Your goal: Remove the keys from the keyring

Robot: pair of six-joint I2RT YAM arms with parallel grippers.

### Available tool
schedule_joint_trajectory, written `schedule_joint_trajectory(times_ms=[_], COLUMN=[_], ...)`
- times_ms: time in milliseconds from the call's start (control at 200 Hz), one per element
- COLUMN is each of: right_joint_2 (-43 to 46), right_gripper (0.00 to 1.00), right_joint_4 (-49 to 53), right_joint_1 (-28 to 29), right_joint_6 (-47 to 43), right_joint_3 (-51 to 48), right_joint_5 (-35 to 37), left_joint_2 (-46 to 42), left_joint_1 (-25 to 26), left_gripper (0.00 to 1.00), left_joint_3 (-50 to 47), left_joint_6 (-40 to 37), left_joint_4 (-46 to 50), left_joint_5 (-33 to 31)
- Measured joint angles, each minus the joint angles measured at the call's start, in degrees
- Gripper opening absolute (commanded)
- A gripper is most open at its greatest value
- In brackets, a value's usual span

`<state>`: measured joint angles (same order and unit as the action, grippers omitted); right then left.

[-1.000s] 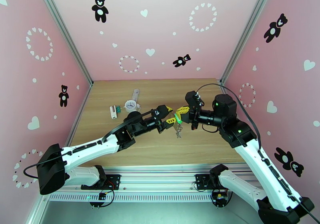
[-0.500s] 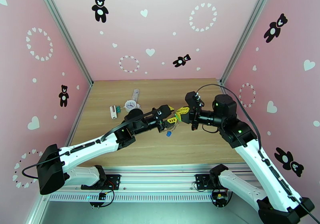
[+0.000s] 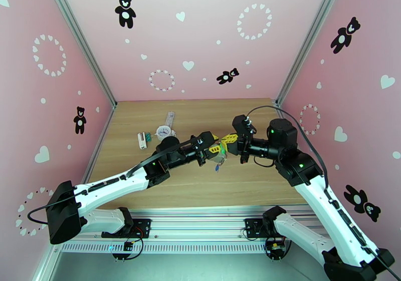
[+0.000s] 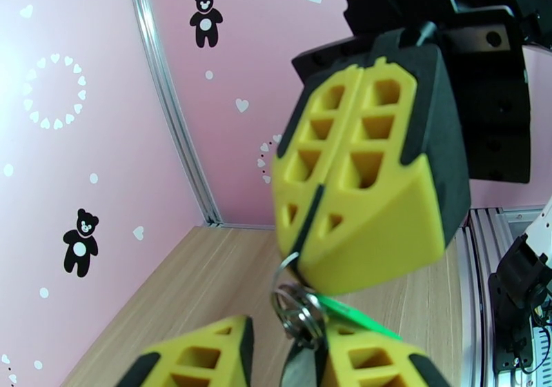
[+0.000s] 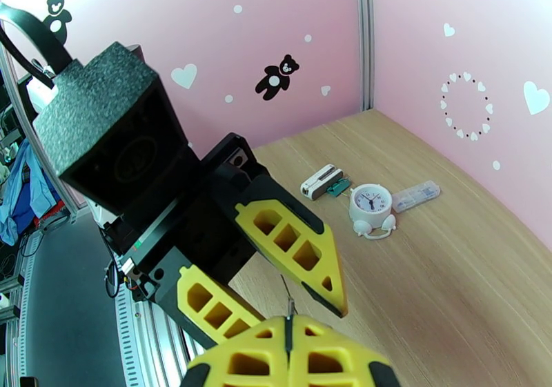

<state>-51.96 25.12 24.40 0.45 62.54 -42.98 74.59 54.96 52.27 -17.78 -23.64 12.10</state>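
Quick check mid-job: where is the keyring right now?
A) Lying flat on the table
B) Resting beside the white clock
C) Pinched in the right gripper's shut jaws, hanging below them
C: in the left wrist view the keyring hangs out from between the shut jaws of the right gripper, with the green key dangling off it.

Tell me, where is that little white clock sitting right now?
In the top view the white clock sits toward the far left of the table, between a white-and-green block to its left and a clear strip just behind it.
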Motion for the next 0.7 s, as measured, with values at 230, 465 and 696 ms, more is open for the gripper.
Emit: schedule_joint_trajectory(times_ms=[230, 465, 696], right_joint_2=[0.31, 0.66, 0.94], right_gripper=[0.00, 0.00, 0.00], right_joint_4=[-0.04, -0.07, -0.02], right_joint_1=[0.00, -0.04, -0.04], right_joint_6=[-0.02, -0.02, -0.90], right_joint_3=[0.00, 0.00, 0.00], right_joint_5=[0.39, 1.38, 1.84], left_joint_2=[0.02, 0.02, 0.00], left_joint_1=[0.00, 0.17, 0.48], left_gripper=[0.19, 0.12, 0.07], left_joint_3=[0.00, 0.00, 0.00], left_joint_6=[0.42, 0.44, 0.90], left_joint_4=[-0.11, -0.33, -0.42], left_joint_5=[-0.11, -0.11, -0.07])
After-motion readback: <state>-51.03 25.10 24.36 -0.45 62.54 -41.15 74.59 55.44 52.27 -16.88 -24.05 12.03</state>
